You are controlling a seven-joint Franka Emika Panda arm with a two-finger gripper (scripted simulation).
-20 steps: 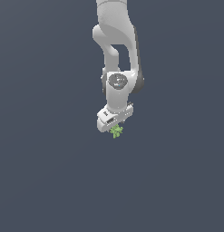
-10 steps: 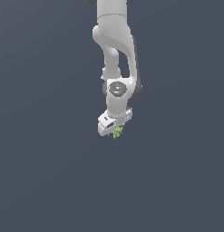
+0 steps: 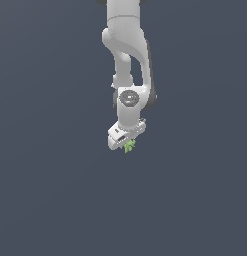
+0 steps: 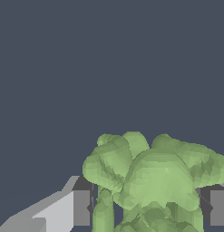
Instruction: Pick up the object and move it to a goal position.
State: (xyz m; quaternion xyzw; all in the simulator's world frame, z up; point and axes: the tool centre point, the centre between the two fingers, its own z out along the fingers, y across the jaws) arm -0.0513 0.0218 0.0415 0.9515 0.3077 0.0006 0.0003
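- The exterior view shows the white arm hanging down, the green object at the tool's tip.
- The wrist view alone shows the fingers pinching the knobbly object from both sides.

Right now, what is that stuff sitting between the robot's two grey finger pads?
The lumpy light-green object fills the gap between the gripper's finger pads, as the wrist view shows. The exterior view shows it poking out beneath the white hand.
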